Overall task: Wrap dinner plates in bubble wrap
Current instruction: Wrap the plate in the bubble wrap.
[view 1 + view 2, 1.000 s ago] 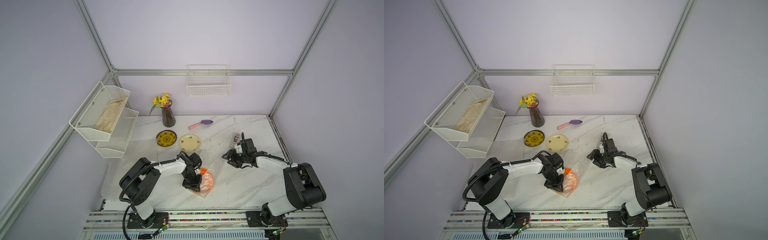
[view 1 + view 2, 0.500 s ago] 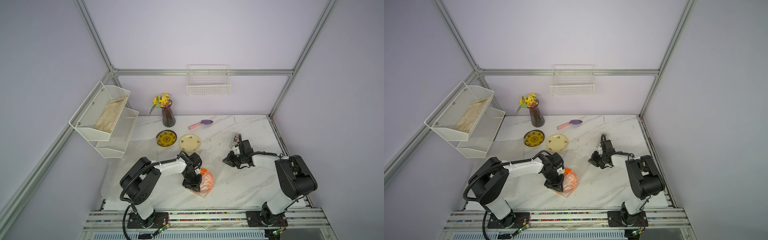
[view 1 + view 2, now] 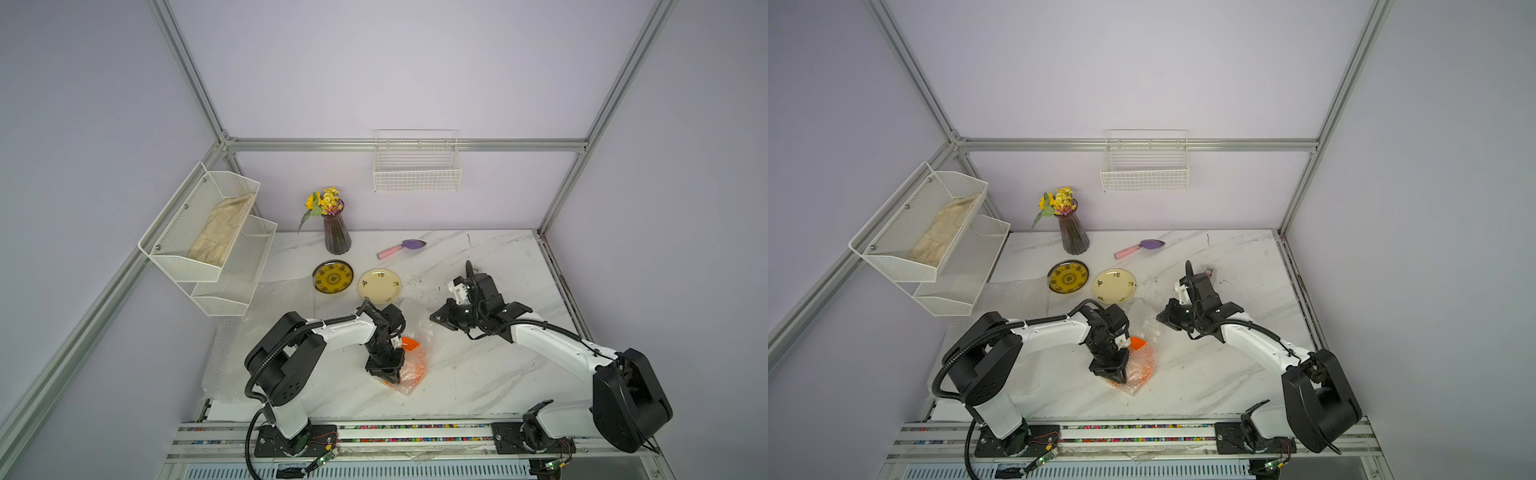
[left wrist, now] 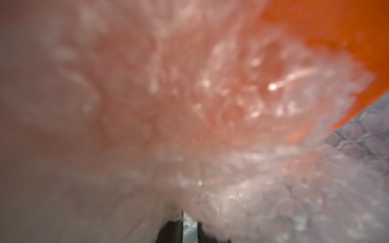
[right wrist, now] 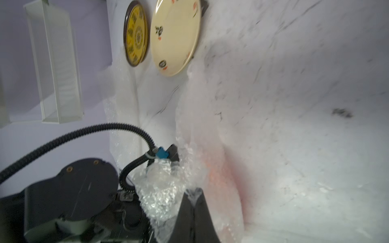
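The orange dinner plate point(image 3: 409, 343) lies near the table's front, mostly covered by crinkled bubble wrap point(image 3: 412, 371). My left gripper point(image 3: 388, 376) points down onto this bundle. In the left wrist view its jaws point(image 4: 189, 223) stand nearly together on the bubble wrap point(image 4: 231, 168), with bare orange plate point(image 4: 326, 31) beyond. My right gripper point(image 3: 435, 318) sits to the bundle's back right, shut. In the right wrist view a wisp of the sheet's edge is pinched in it point(image 5: 193, 195). The cream plate point(image 3: 379, 286) and yellow plate point(image 3: 333, 276) lie bare further back.
A second sheet of wrap point(image 3: 257, 332) is spread over the table's left side. A vase of flowers point(image 3: 336, 235) and a purple scoop point(image 3: 401, 248) stand at the back. A white tiered rack point(image 3: 208, 249) with a beige cloth hangs left, a wire basket point(image 3: 417, 170) on the back wall.
My right gripper has gone from open to shut on the edge of the bubble wrap, having shifted slightly toward the bundle. The left arm has stayed put on the wrapped orange plate.
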Controlling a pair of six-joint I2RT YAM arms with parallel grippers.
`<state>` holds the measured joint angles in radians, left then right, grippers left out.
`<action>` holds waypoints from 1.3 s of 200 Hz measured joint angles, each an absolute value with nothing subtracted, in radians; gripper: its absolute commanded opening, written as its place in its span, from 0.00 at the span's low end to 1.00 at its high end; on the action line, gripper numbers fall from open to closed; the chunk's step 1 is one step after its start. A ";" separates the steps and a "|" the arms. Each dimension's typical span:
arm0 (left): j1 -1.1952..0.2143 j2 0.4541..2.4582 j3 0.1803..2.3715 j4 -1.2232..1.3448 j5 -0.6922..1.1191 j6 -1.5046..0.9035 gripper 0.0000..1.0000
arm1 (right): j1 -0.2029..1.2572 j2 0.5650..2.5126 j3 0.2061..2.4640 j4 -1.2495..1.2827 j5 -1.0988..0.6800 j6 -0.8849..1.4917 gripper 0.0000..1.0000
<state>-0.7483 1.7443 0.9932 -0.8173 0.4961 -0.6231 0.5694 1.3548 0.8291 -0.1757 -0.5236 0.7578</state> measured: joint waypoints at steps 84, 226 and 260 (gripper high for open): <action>-0.747 1.742 0.995 -0.820 0.492 -0.627 0.13 | 0.912 1.528 0.689 0.063 -0.481 1.005 0.00; -0.637 1.499 1.021 -0.847 0.353 -0.709 0.17 | 0.949 1.657 0.720 0.112 -0.458 1.068 0.00; -0.663 1.514 1.066 -0.772 0.397 -0.772 0.17 | 0.949 1.657 0.721 0.110 -0.455 1.069 0.00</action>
